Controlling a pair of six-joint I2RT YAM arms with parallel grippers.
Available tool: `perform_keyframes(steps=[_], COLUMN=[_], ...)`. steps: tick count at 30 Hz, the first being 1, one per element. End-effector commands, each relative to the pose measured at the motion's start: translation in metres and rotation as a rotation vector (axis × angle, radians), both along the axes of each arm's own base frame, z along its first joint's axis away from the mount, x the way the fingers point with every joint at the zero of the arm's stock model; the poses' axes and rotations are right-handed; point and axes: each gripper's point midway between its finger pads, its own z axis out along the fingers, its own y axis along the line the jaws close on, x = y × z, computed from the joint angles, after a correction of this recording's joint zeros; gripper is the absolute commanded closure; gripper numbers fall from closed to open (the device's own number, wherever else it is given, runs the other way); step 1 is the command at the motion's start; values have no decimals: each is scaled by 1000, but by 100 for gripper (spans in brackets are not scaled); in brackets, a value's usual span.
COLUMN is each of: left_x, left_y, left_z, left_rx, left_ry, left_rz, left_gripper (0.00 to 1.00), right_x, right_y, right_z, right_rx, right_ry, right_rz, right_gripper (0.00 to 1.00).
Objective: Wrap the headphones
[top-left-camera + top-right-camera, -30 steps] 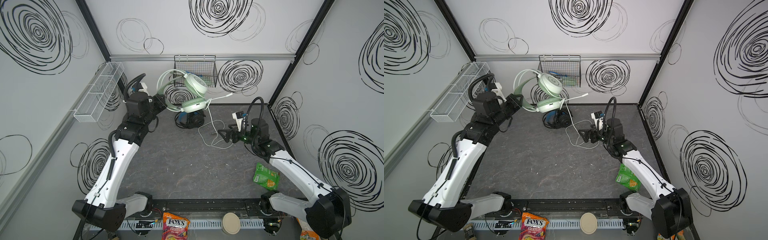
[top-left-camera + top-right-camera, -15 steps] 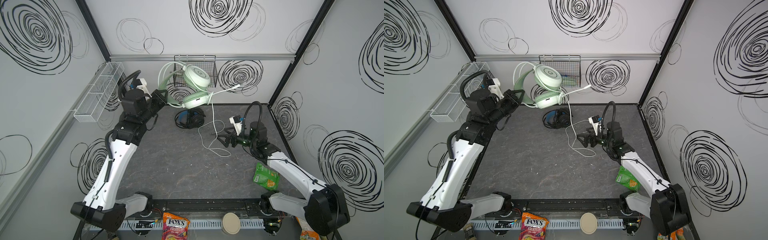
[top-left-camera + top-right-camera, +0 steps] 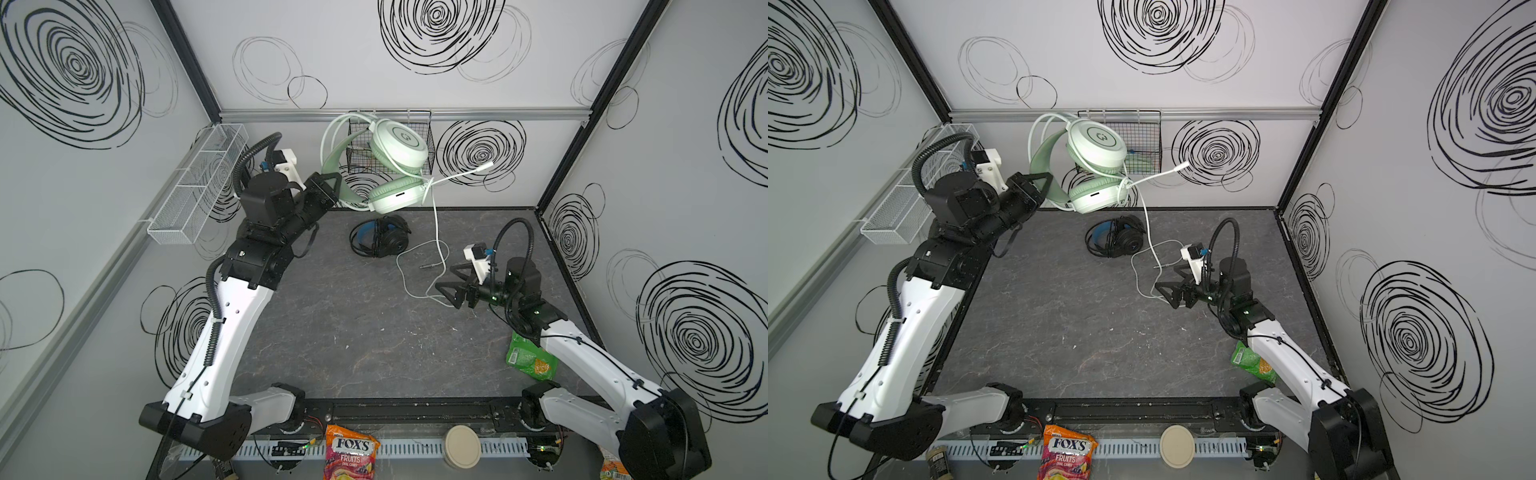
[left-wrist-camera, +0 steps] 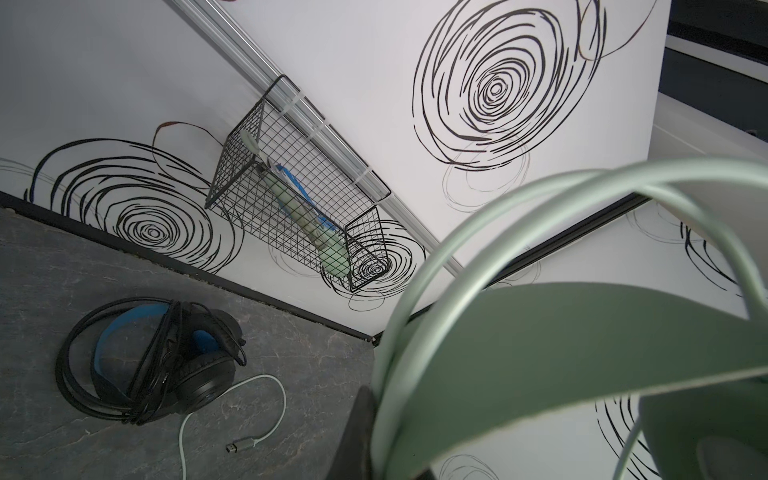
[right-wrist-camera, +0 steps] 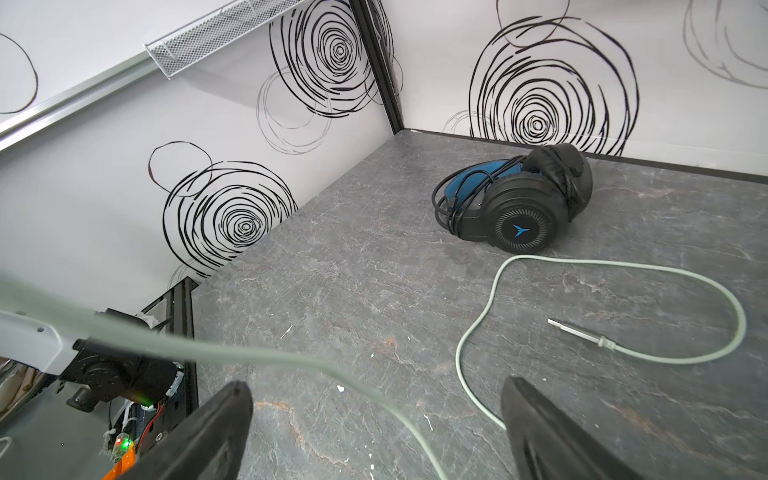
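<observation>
My left gripper [image 3: 332, 189] is shut on the headband of the mint-green headphones [image 3: 397, 166], which hang high near the back wall in both top views. Their pale cable [image 3: 436, 232] drops from the lower earcup to the table and loops there, its plug [image 5: 582, 332] lying loose. In the right wrist view a blurred strand of this cable crosses between the fingers of my open right gripper [image 5: 376, 384], which hovers well over the table beside the loop. The black headphones [image 3: 380, 239] with a blue headband lie at the back of the table, their black cable coiled round them.
A black wire basket [image 3: 428, 137] hangs on the back wall behind the mint headphones. A white mesh shelf [image 3: 195, 187] runs along the left wall. A green snack bag [image 3: 532, 357] lies by the right arm. A Fox's bag [image 3: 351, 453] and a round lid [image 3: 461, 449] sit at the front rail.
The left arm has raised the mint-green headphones higher and towards the back wall, drawing the cable up. The right gripper has shifted slightly towards the front and stays open.
</observation>
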Motion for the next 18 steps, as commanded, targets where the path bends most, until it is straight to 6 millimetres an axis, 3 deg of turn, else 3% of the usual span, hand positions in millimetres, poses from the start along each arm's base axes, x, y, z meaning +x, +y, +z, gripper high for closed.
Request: perform_keyframes(steps=[1, 3, 6, 8, 10, 14, 18], left_x=[-8, -7, -4, -5, -8, -18, -32], left_y=[-6, 5, 33, 47, 51, 50, 27], left_z=[29, 6, -47, -83, -108, -140, -132], left_rx=[-9, 104, 239, 343, 416, 585, 729], left_ry=[-81, -38, 72, 154, 192, 209, -33], left_rz=[-24, 44, 146, 197, 205, 217, 187], left_gripper=[100, 100, 100, 100, 100, 100, 100], right_x=[5, 15, 34, 26, 12, 9, 15], right_y=[23, 12, -52, -93, -110, -122, -101], right_z=[38, 30, 20, 36, 69, 128, 184], right_rx=[54, -29, -219, -279, -270, -293, -250], right_ry=[-81, -6, 31, -64, -206, -325, -406], right_rz=[65, -11, -347, -500, -554, -606, -514], right_gripper=[3, 3, 3, 3, 3, 2, 3])
